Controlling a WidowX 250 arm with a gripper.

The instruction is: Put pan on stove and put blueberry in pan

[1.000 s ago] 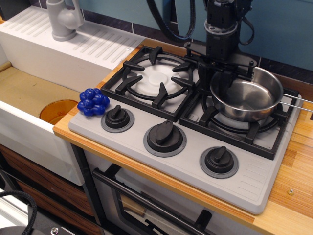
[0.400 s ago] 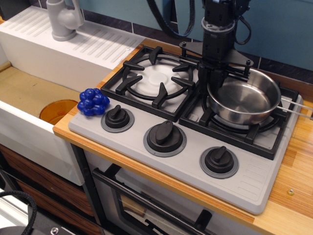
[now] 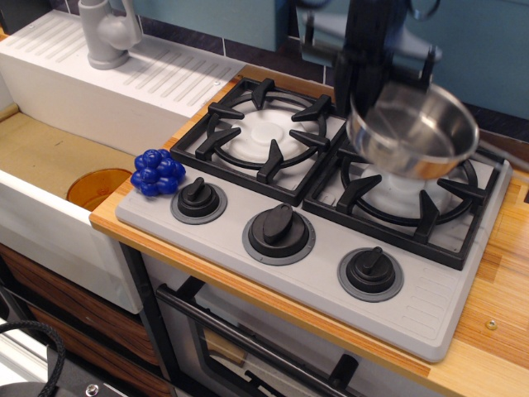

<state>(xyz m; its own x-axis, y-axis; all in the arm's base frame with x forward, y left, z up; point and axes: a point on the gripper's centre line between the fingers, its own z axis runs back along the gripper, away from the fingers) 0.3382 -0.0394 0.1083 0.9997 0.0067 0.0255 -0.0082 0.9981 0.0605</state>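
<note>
The black end effector (image 3: 364, 95) grips the steel pan (image 3: 413, 131) by its rim, holding it tilted above the stove's (image 3: 430, 310) right grate, while the blueberry (image 3: 157, 172) waits on the counter (image 3: 111, 217).

Wooden surface (image 3: 488, 331) along the front and right edges, pale plank grain, a small metal screw (image 3: 491, 324) near the right front corner. White sink (image 3: 50, 231) off the surface's left edge, tan basin floor with a round orange drain (image 3: 95, 187) close to the near wall. Ribbed white drainboard (image 3: 124, 78) behind, grey faucet (image 3: 107, 33) upright near its middle. Teal wall (image 3: 488, 50) beyond, dark tile strip at its foot. Oven door with black handle (image 3: 248, 343) under the front edge.
</note>
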